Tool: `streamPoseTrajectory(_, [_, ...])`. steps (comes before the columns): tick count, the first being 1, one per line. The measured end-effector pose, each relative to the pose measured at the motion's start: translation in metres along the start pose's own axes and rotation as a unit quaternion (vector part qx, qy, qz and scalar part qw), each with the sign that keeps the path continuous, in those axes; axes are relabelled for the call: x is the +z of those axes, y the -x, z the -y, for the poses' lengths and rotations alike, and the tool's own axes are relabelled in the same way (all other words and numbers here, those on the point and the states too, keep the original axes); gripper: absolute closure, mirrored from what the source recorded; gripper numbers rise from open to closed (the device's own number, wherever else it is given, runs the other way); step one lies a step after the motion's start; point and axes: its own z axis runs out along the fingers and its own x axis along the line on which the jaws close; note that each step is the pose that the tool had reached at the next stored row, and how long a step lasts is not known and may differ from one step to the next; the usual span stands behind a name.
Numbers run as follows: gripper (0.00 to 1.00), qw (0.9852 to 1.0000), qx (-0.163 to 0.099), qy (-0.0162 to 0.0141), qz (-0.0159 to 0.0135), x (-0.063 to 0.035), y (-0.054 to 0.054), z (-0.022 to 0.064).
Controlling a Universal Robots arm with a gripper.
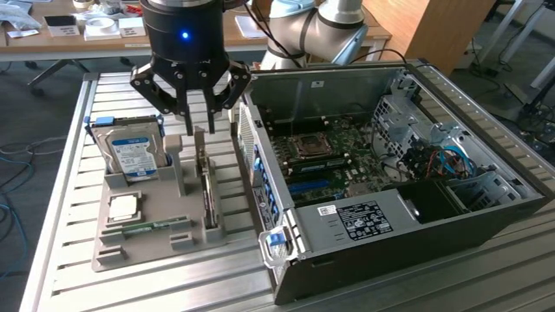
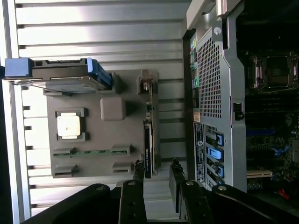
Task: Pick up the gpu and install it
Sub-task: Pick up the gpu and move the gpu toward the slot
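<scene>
The fingers [image 2: 139, 173] stand spread, with a clear gap between them and nothing pinched. The gripper [image 1: 199, 127] hangs straight down over the near end of the gpu [image 2: 148, 140], one finger to each side of its thin top edge. In the wrist view the card lies closer to one finger than the other, so the step in hand looks like lining up for the grasp. It would go best if the gripper centres over the card first, so that both pads meet the board together rather than one pushing it sideways in its slot. The gpu stands on edge in the grey holder [image 1: 165, 250], upright and seated between the holder's posts. A grip low enough to catch the flat board, not just the rim, should keep it from twisting. The hard drive [image 1: 130, 153] with its blue rails stands just beside it in the same holder. The processor chip [image 1: 123, 207] lies flat and the green memory stick [image 1: 143, 227] stands on edge further along, so the fingers should stay clear of all three. The holder sits on the slatted metal surface [image 1: 61, 260], and the open computer case [image 1: 390, 260] lies just beside it, on the exterior view's right.
</scene>
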Motion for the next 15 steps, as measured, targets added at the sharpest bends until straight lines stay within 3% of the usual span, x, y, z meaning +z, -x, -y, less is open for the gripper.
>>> streamPoseTrajectory(9, [0.64,1.0,0.0,0.0001,0.0016,0.0133,0.0,0.0006])
streamPoseTrajectory(15, [0.64,1.0,0.0,0.0001,0.0017,0.0144,0.0,0.0006])
